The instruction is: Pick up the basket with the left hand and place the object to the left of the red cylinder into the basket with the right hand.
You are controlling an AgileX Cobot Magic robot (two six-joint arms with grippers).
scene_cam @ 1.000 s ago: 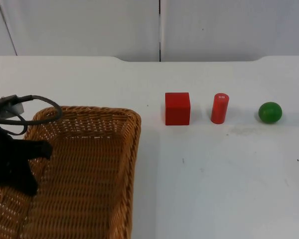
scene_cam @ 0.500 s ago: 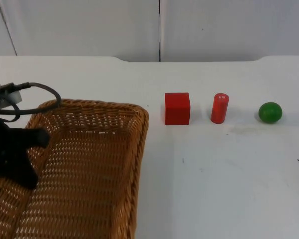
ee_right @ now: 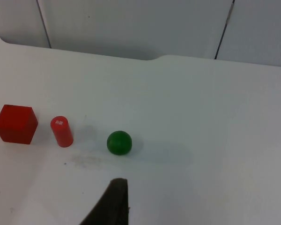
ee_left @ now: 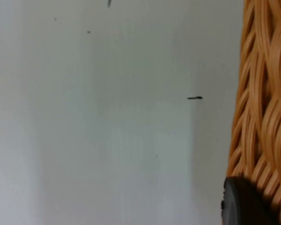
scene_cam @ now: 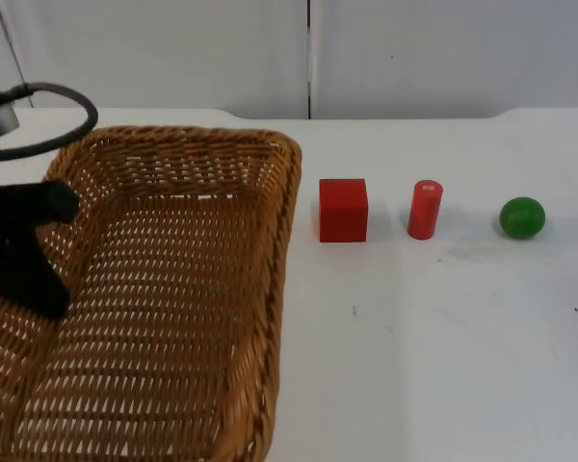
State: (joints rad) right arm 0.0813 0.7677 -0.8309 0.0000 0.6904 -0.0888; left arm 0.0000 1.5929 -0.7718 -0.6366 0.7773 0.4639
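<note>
Rising off the table, the wicker basket (scene_cam: 164,298) looms larger than it did a second ago, its far rim now well up toward the partition wall (scene_cam: 173,53) and its right edge just beside the red cube (scene_cam: 343,209). The left gripper (scene_cam: 24,255) sits on the basket's left wall, clamped on the weave as far as I can judge; the left wrist view puts a black fingertip (ee_left: 246,201) right against the woven rim (ee_left: 264,93), though the grip itself is hard to make out. That tells me the lift is under way and the first half of the job is about done, with the basket carried toward the row of objects.

Moving rightward, the cube, which is the thing to the left of the red cylinder (scene_cam: 425,209), stands untouched on the table (scene_cam: 443,346), then the cylinder beside it, then a green ball (scene_cam: 522,218) further right.

The right gripper (ee_right: 110,206) hangs back above the table, waiting, with the ball nearest to it, the cylinder beyond and the cube farthest off, well apart from it. Whether its fingers are spread I cannot tell.
</note>
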